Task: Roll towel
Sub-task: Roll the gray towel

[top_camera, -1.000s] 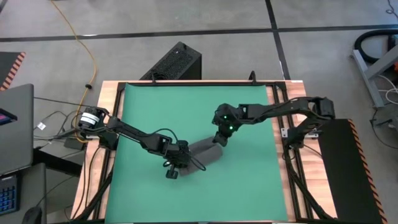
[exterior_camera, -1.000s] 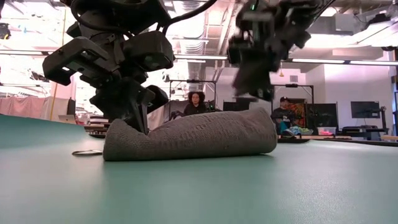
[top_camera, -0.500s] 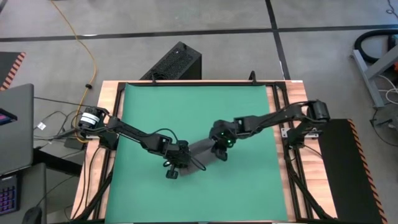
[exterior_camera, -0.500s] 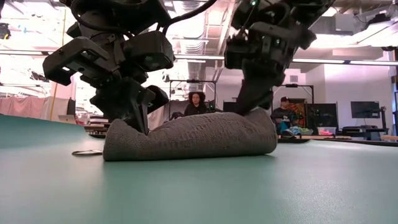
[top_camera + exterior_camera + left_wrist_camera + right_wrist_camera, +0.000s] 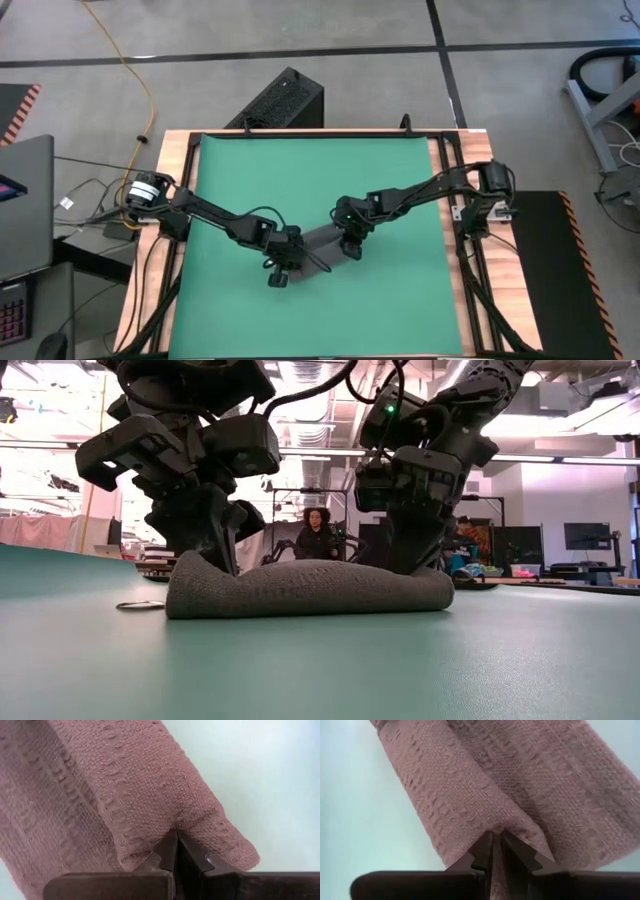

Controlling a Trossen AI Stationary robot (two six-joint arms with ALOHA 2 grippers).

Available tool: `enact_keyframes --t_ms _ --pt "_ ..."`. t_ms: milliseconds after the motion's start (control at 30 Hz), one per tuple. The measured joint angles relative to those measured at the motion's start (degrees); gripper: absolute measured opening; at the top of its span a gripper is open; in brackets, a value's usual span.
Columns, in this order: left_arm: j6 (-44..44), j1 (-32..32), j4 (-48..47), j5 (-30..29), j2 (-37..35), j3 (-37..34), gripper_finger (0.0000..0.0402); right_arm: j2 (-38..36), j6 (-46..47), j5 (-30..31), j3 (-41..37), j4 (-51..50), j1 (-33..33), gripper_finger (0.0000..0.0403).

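Your right gripper (image 5: 349, 247) has dropped onto the towel (image 5: 322, 243), pinching its right end; your left gripper (image 5: 283, 262) pinches the other. The wrist views and the low view show both pinches. The roll lies mid-mat (image 5: 310, 170), slanting left-near to right-far.

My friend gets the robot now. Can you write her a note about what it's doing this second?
Left end effector: shut, pinching one end of the towel.
Right end effector: shut, pinching the other end.
Towel: lies as a roll on the mat, near its middle.
Done: the towel looks rolled.
Left: probably let go of both ends and lift the arms away.
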Motion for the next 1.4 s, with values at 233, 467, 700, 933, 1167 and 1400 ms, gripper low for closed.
enact_keyframes --t_ms 233,467,700,933,1167,1400 --pt "-0.32 -2.12 -3.42 -8.52 -3.87 -0.24 0.0 0.09 0.04 2.14 0.02 -2.08 0.11 0.0065" --pt "-6.0 -5.92 -1.29 -14.28 -4.14 -2.05 0.0 0.16 0.27 2.9 -0.04 -2.04 0.81 0.0065" --pt "-12.31 -8.68 4.61 -17.92 -4.57 -8.58 0.0 0.24 6.35 3.2 -0.06 -1.56 1.61 0.0065" --pt "-9.24 -8.51 7.85 -19.1 -4.68 -11.65 0.0 0.22 12.85 6.09 -0.11 -1.55 4.14 0.0065" --pt "3.94 -7.39 7.81 -17.61 -4.67 -11.25 0.0 0.1 20.04 13.57 -0.33 0.9 8.15 0.0065" --pt "4.77 -5.57 7.75 -14.63 -4.67 -11.21 0.0 -5.93 8.78 20.63 -0.55 1.97 7.69 0.0065"
